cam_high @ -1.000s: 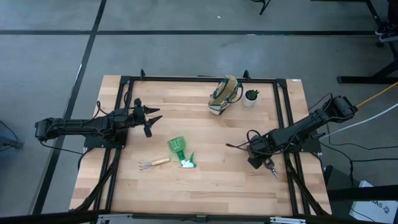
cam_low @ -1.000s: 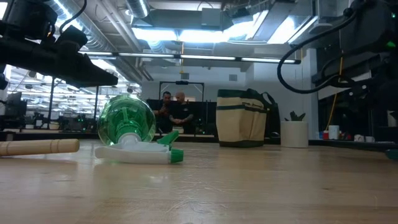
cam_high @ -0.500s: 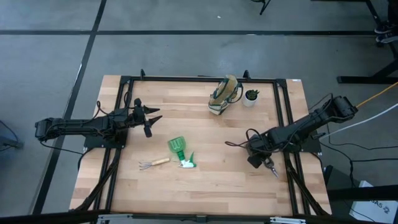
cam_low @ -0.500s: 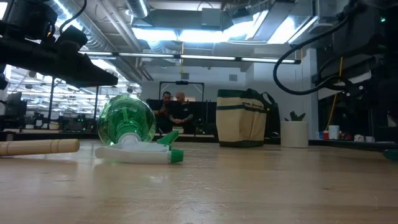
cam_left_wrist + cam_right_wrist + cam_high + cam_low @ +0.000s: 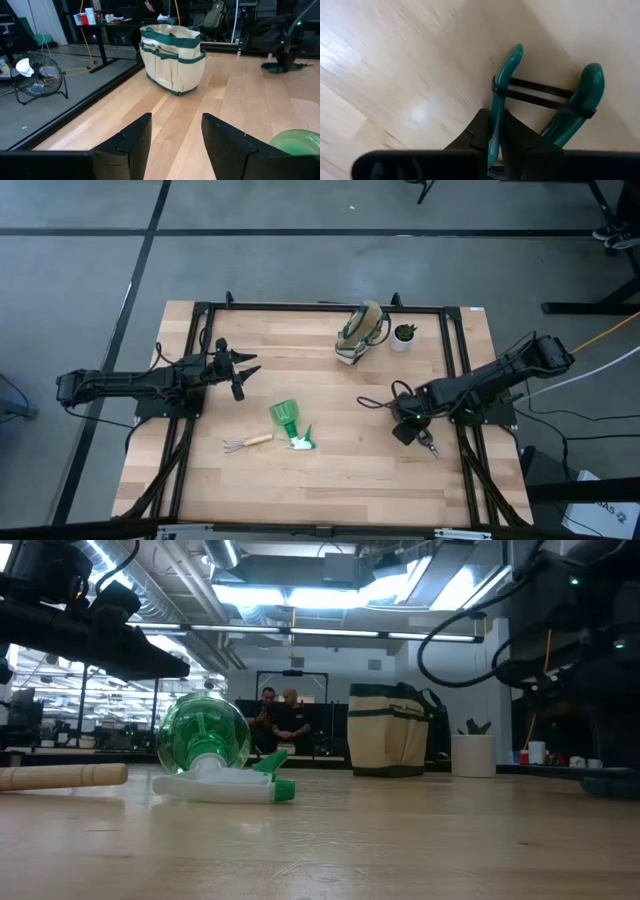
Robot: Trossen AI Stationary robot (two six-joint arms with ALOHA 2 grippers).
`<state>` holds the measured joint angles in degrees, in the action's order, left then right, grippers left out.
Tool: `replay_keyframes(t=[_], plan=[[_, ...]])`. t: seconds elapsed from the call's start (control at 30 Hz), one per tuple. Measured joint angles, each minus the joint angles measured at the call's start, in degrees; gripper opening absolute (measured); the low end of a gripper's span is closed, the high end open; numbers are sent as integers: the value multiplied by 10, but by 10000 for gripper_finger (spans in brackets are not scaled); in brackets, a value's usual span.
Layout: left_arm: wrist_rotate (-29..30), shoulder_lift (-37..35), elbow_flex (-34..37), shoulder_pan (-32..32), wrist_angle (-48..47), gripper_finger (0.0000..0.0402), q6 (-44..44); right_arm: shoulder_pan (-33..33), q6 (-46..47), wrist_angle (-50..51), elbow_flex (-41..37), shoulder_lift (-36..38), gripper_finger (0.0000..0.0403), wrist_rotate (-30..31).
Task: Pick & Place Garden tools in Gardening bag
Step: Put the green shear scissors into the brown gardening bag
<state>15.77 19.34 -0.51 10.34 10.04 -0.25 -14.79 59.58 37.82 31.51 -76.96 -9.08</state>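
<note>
On the right side of the table, my right gripper (image 5: 406, 416) has its fingers (image 5: 481, 131) clamped on one teal handle of the pruning shears (image 5: 545, 107), which hang just above the wood; a dark band spans the two handles. From above, the shears (image 5: 427, 443) trail out of the gripper toward the front edge. Beyond it, toward the back of the table (image 5: 340, 475), the gardening bag (image 5: 360, 332) stands upright with a small white plant pot (image 5: 402, 337) just beside it. At mid-table I see the green spray bottle lying on its side, and the wooden-handled rake (image 5: 247, 443) near it. My left gripper (image 5: 243, 370) waits over the left side, fingers (image 5: 132, 137) spread and holding nothing, aimed at the bag (image 5: 172, 57).
</note>
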Motion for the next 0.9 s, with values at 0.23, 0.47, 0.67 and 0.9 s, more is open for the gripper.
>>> replay_keyframes(t=[0.23,0.47,0.67,0.9], plan=[[0,0,0,0,0,169,0,22,-23,-45,6,0,26,23],[0,0,0,0,0,169,0,48,-37,-94,6,0,26,33],[0,0,0,0,0,169,0,68,-61,-151,7,0,26,39],[0,0,0,0,0,169,0,94,-101,-194,7,1,26,46]])
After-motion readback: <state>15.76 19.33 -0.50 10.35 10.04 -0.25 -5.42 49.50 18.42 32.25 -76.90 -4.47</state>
